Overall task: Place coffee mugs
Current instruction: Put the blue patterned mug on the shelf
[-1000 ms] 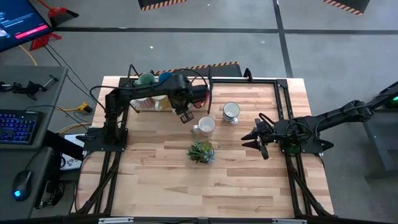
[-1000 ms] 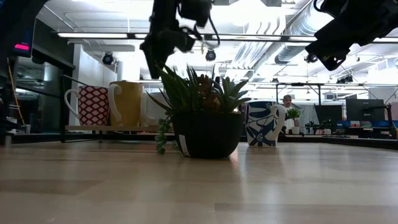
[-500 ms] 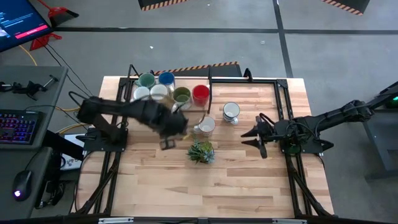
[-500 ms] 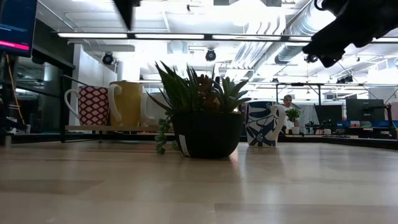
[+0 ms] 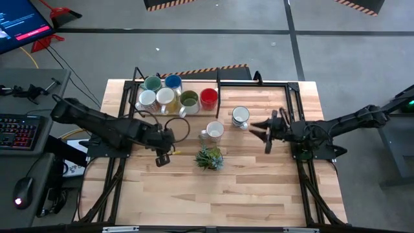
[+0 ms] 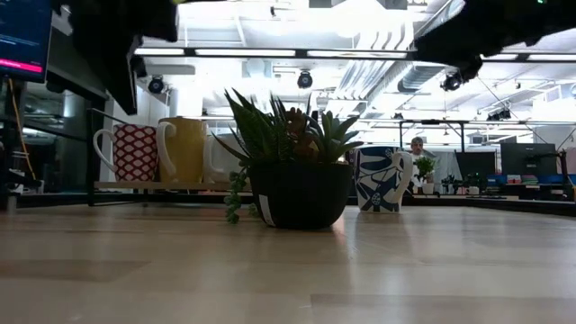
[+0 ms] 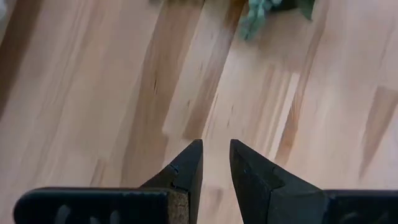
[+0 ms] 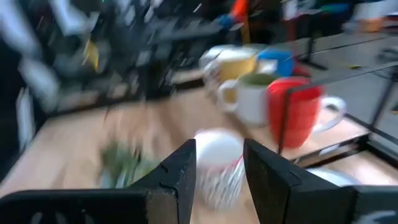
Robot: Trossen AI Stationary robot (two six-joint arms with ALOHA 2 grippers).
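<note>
Six mugs stand close together on a rack at the table's far left: teal (image 5: 152, 83), blue (image 5: 173, 81), two white (image 5: 147, 98) (image 5: 165, 96), olive (image 5: 189, 99) and red (image 5: 208, 97). A white mug (image 5: 214, 131) and a blue-patterned white mug (image 5: 240, 116) stand on the table. My left gripper (image 5: 162, 157) (image 7: 216, 158) hangs over bare wood left of the plant, slightly open and holding nothing. My right gripper (image 5: 262, 129) (image 8: 219, 163) is open, just right of the patterned mug. In its wrist view the white mug (image 8: 217, 155) shows beyond the fingers.
A small spiky plant in a dark pot (image 5: 209, 157) (image 6: 297, 175) stands near the table's middle, in front of the two loose mugs. Black frame rails (image 5: 294, 116) run along the table's sides. Bare wood lies toward the near edge (image 5: 213, 200).
My left arm has drawn back from the rack, swinging toward the table's near-left and down, past the white mug to the wood left of the plant. My right gripper has moved toward the far edge and closer to the patterned mug. The mugs and plant have not moved.
</note>
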